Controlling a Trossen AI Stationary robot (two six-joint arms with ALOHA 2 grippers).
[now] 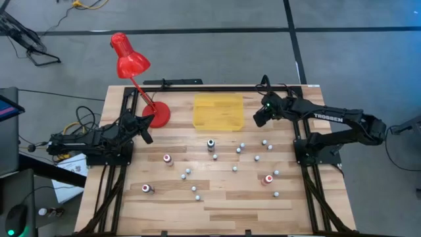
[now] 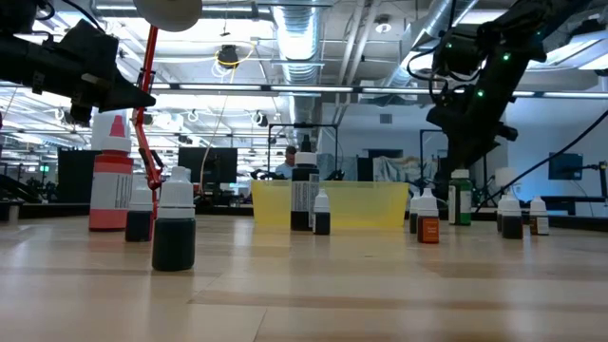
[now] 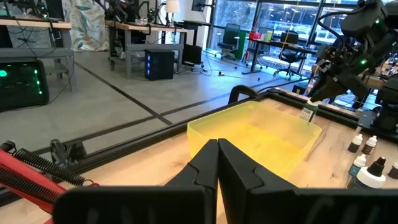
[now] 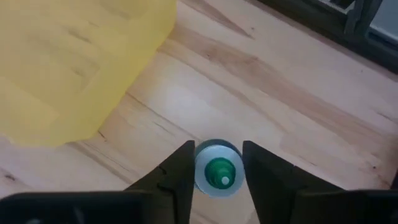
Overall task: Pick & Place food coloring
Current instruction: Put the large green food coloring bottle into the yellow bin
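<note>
Several tiny food coloring bottles with pale caps stand on the wooden table, among them a dark one, red ones and an orange one. My right gripper is beside the right edge of the yellow translucent tray, opening above a green bottle. That bottle also shows in the left wrist view and the low view. My left gripper waits shut near the red lamp's base. My right gripper opens just above the green food coloring bottle, with one finger on each side. The fingers come from above, pointing down. The bottle stays upright below them, just right of the tray, its base on the table.
The red desk lamp stands at the far left of the table, its arm slanting down to its base. The tray sits at the far middle. Bottles are scattered over the middle and right of the table. Bare wood lies along the near edge.
</note>
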